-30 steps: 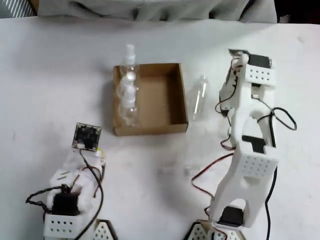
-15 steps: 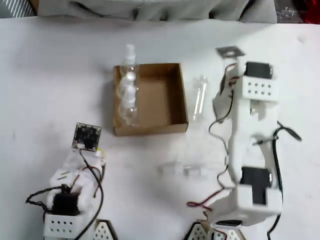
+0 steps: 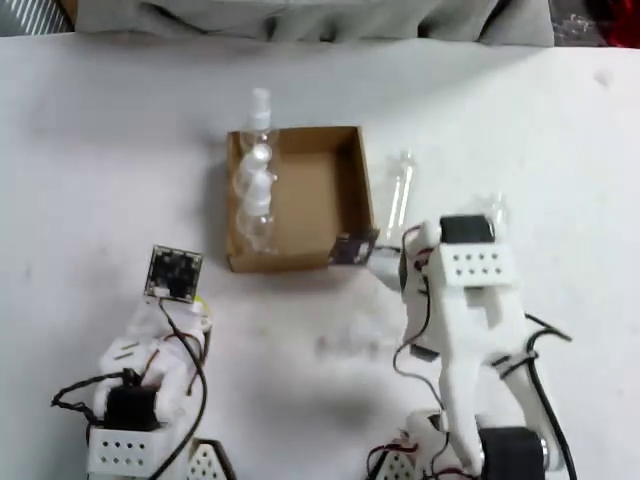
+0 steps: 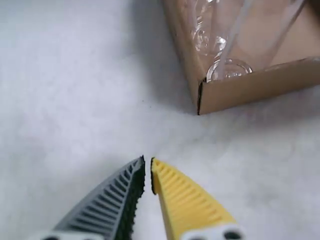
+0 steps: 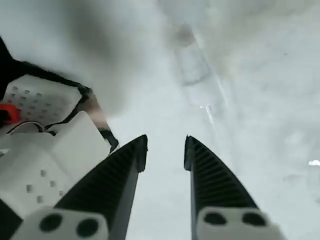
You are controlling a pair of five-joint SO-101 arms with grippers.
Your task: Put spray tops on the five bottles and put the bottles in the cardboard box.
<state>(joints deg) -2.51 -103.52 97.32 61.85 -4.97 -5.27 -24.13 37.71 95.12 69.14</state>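
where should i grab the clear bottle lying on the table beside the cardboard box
Grip the clear bottle across its mid-body, coming from above. It lies flat, lengthwise away from the arms, so the right pincer can straddle its round sides; the cardboard box wall sits close on one side.

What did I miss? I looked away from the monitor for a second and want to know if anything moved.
The right arm drew back from the far side of the table toward its base, and its gripper is open and empty. The loose bottle beside the box, the bottles inside it and the left arm stayed put.
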